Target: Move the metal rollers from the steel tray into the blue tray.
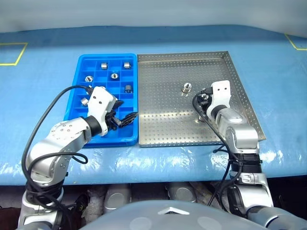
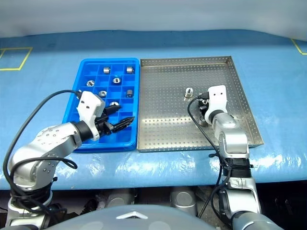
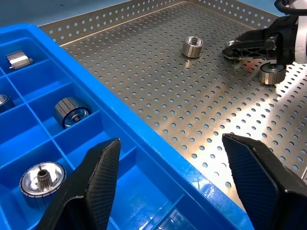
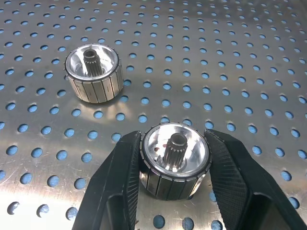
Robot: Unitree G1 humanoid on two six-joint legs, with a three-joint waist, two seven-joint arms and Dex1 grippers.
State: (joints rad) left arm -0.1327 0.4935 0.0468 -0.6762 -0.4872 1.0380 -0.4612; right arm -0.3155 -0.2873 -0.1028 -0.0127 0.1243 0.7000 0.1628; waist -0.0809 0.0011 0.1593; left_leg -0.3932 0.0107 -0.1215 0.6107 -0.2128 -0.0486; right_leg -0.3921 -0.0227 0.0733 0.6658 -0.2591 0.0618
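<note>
Now, from the head, several rollers (image 1: 114,75) sit in the blue tray (image 1: 76,80); two remain on the steel tray (image 1: 163,129). By the right wrist, the right gripper (image 4: 175,167) pinches one shiny, ridged roller (image 4: 175,160); another (image 4: 93,72) stands just ahead. Left gripper (image 3: 180,177) is spread wide.

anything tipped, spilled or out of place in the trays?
Nothing serious. In the blue tray at least one roller lies on its side; others sit upright. The steel tray holds two loose upright rollers and one gripped by the right gripper. Nothing lies outside either tray.
</note>
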